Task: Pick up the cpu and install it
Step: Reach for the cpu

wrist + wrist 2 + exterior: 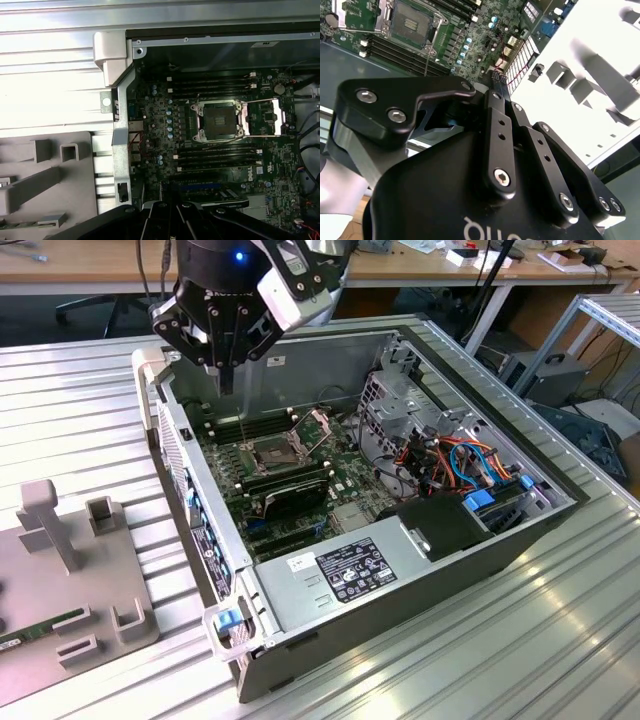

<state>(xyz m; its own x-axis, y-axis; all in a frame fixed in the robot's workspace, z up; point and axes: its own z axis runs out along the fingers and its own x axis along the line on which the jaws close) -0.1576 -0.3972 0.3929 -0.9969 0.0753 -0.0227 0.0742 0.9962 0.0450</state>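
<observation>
The tool (228, 380) hung above the rear corner of an open computer case (420, 610), which lay on its side on a ribbed metal surface (520, 660). In the exterior view the tool was closed, its fingers drawn together into a single dark tip pointing down toward the motherboard (345, 480). It was clear of the board and touching nothing below.

Where the cpu was I could not tell. The thin chip was not pinched in that dark tip.

The socket (274, 452) sat just ahead of the tool, and its hinged frame (318, 426) was swung up and open toward the exterior view's right. In the first wrist view the socket's centre (220, 119) showed dark, with black memory slots (215, 156) in rows on either side of it.

A power supply (340, 575) filled the near end of the case. Orange and blue cables (465, 462) bunched by the drive bay at the exterior view's right.

Beside the case, at the exterior view's left, a grey fixture plate (100, 590) rested on the surface. It carried upright posts and holders, and a green memory stick (35, 625) lay in one of them.
</observation>
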